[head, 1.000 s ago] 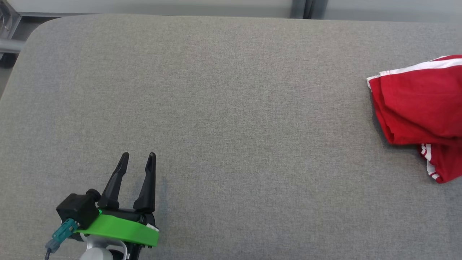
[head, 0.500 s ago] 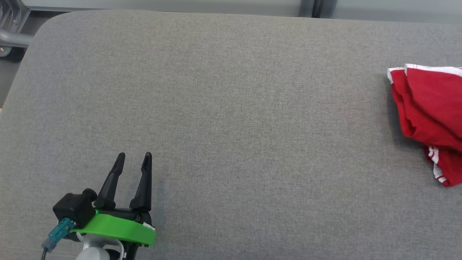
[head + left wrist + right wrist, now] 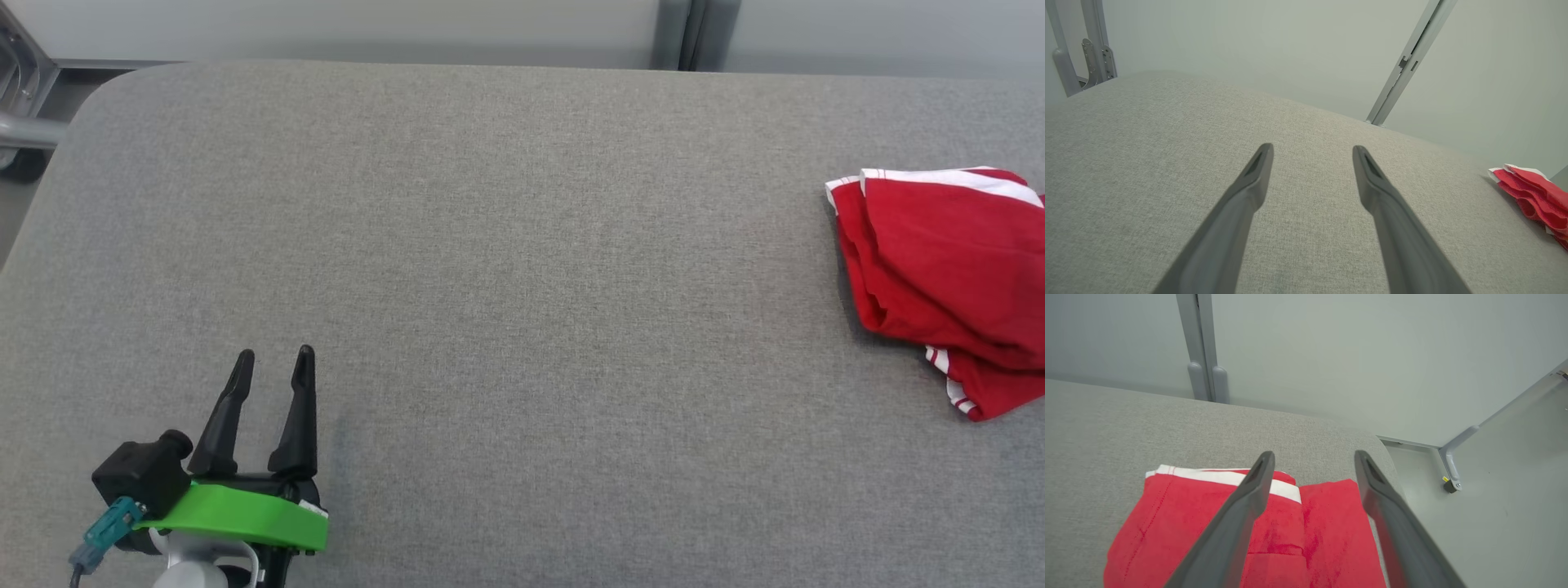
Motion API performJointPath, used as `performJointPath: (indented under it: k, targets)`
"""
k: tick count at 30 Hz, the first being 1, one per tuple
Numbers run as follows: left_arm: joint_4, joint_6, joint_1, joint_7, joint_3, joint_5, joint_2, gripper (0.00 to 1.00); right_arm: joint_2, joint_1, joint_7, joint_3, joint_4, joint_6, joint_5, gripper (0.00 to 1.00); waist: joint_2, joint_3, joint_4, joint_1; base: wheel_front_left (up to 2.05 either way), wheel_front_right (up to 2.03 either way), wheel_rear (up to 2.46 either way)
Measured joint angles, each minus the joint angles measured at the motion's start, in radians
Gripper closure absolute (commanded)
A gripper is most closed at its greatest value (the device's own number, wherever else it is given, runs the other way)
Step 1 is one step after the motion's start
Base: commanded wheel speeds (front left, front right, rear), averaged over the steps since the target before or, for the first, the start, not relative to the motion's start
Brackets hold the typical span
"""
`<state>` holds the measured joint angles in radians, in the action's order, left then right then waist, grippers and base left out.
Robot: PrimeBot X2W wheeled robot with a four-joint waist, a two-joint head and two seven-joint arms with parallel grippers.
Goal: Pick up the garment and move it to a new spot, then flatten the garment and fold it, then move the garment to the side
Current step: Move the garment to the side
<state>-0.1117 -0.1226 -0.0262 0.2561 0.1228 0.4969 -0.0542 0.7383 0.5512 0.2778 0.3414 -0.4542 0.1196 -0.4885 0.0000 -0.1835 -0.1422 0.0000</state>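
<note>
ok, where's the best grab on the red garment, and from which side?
Probably the white-trimmed hem of the red garment, from above with the right pincer, which hangs open over it. Folded layers stack there into an edge to pinch; the middle lies flat on the grey surface.

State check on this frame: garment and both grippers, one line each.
red garment: roughly folded and rumpled, lying at the right end of the grey table, not gripped
left gripper: open, empty, well apart from the garment
right gripper: open, empty, fingers spread over the garment
</note>
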Motion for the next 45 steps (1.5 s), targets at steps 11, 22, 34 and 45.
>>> performJointPath:
  k: [11, 22, 34, 45]
  targets:
    - [-0.036, 0.082, 0.028, 0.000, -0.075, -0.076, -0.035, 0.00, -0.202, -0.132, -0.337, -0.053, 0.108, 0.006, -0.005, 0.00, 0.0000, 0.069, 0.048, 0.0000, 0.00, 0.00, 0.00]
    - [-0.036, 0.107, 0.082, 0.000, -0.112, -0.127, -0.037, 0.00, -0.360, -0.381, -0.567, -0.104, 0.100, 0.006, 0.071, 0.00, 0.0000, 0.127, 0.098, 0.0000, 0.00, 0.00, 0.00]
    - [-0.007, 0.104, 0.120, 0.000, -0.128, -0.171, -0.031, 0.00, -0.492, -0.526, -0.539, -0.194, 0.205, 0.006, 0.265, 0.00, 0.0000, 0.146, 0.159, 0.0000, 0.00, 0.00, 0.00]
    - [-0.014, 0.053, 0.172, 0.000, -0.126, -0.194, -0.028, 0.00, -0.572, -0.644, -0.536, -0.291, 0.268, 0.006, 0.361, 0.00, 0.0000, 0.145, 0.158, 0.0000, 0.00, 0.00, 0.00]
